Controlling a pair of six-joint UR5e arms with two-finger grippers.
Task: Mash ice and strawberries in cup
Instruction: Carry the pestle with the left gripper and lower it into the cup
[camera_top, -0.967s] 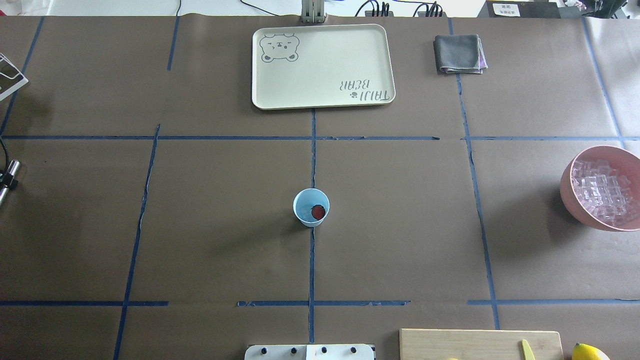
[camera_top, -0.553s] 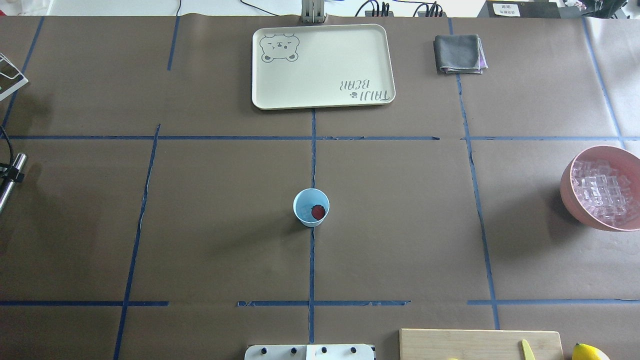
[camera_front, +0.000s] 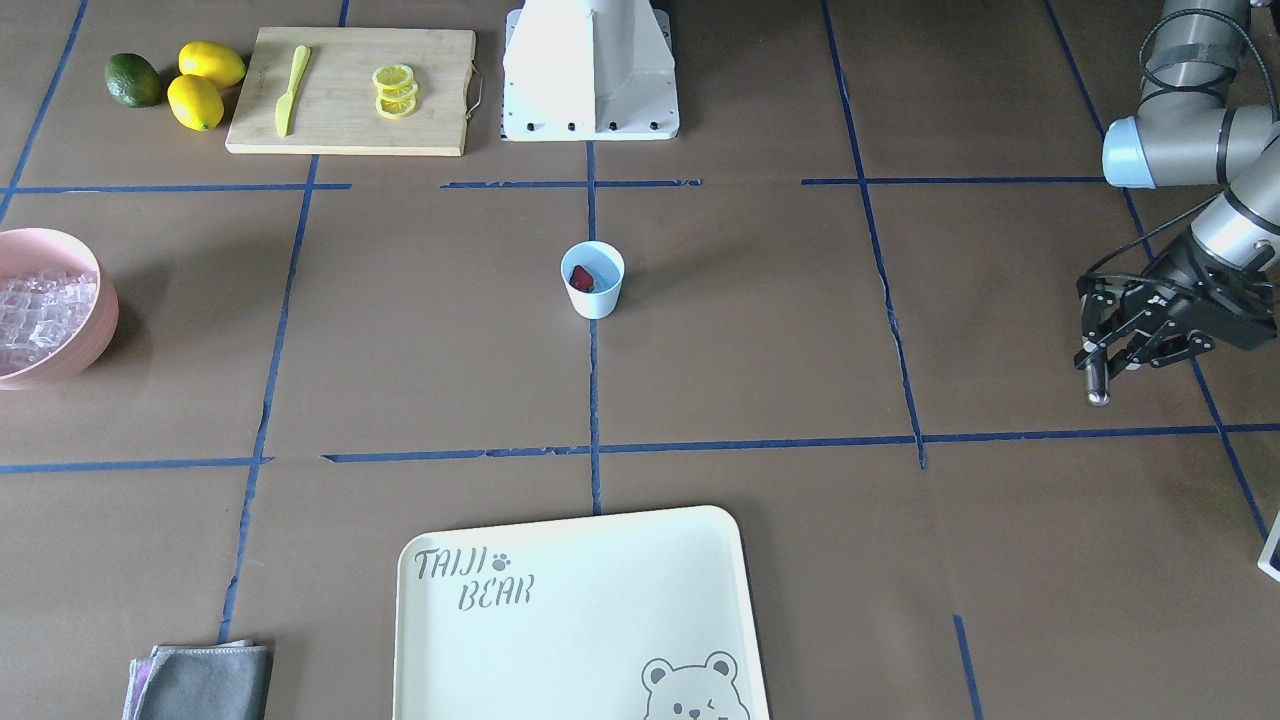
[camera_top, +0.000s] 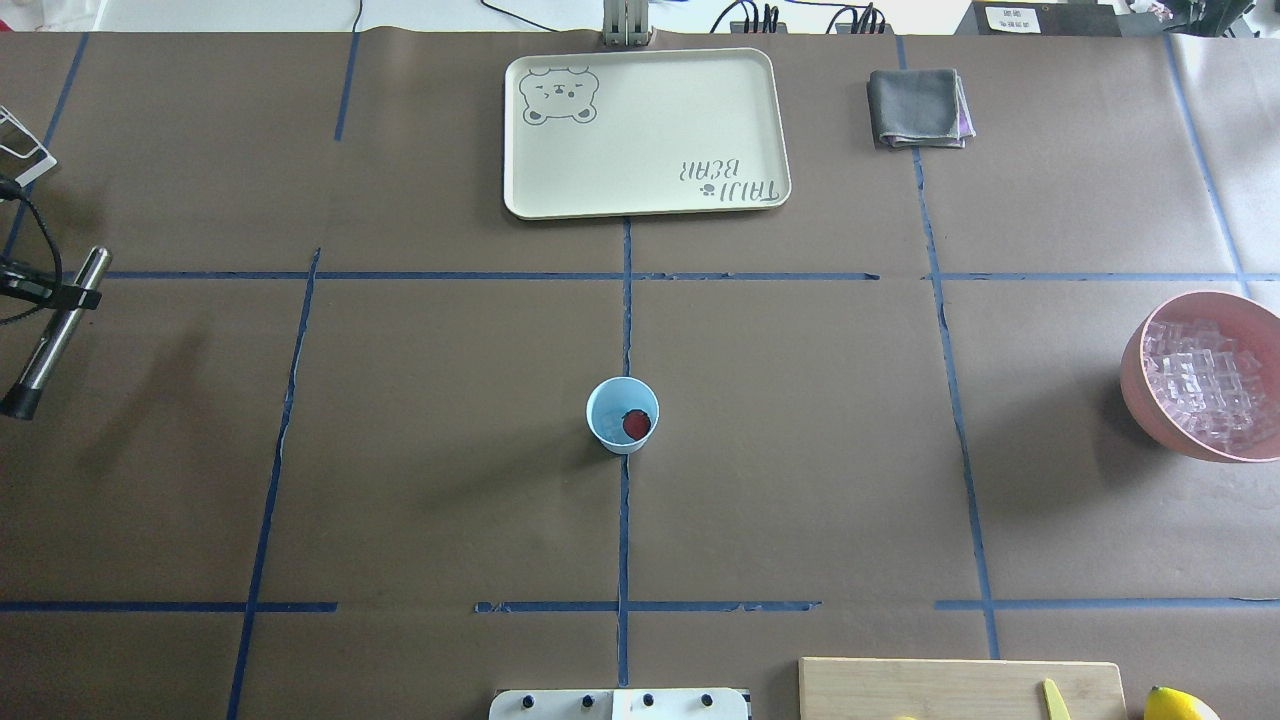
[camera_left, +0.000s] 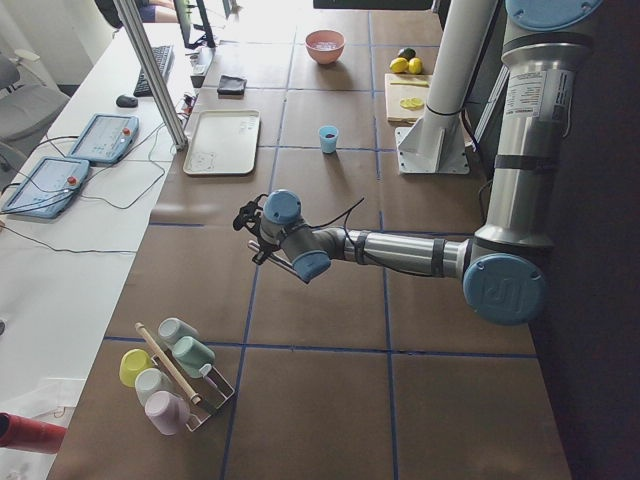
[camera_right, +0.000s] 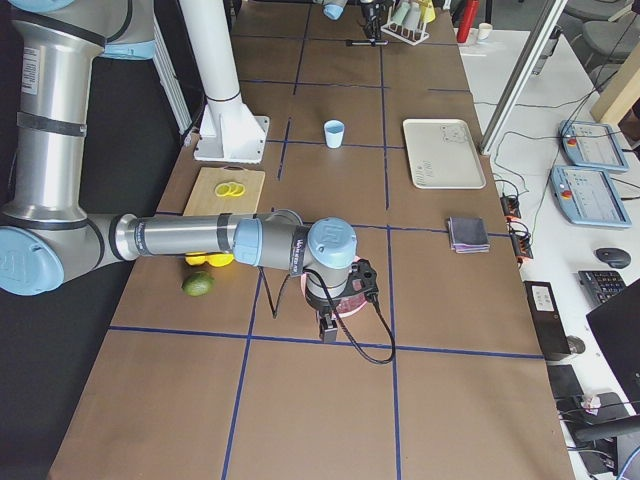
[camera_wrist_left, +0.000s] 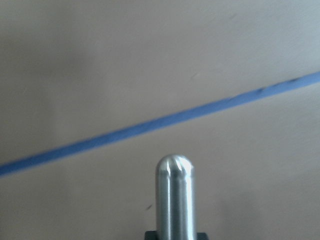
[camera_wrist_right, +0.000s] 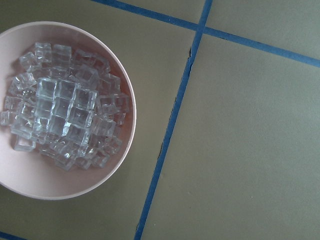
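The cup (camera_top: 622, 415) stands upright in the middle of the tabletop (camera_top: 420, 480), right on a line of blue tape, with the strawberry (camera_top: 636, 425) lying inside it. The ice (camera_top: 1205, 385) is heaped in a pink bowl (camera_top: 1138, 385) well off to the robot's right.

Far out on the other side, the left end effector (camera_front: 1098, 358) is pinching a metal rod (camera_top: 50, 338), which tilts above the bare paper, well apart from the cup. The right end effector (camera_right: 327, 330) hangs by the pink bowl; its fingers are spread.

Beyond the cup lies a cream tray (camera_top: 640, 130) with a bear drawing, and a folded grey cloth (camera_top: 918, 107) sits near it. Close to the robot's base there is a wooden board (camera_front: 350, 115) carrying lemon slices (camera_front: 395, 90) and a yellow knife (camera_front: 290, 90). Two lemons (camera_front: 205, 85) and a dark green fruit (camera_front: 133, 80) lie just beside it.
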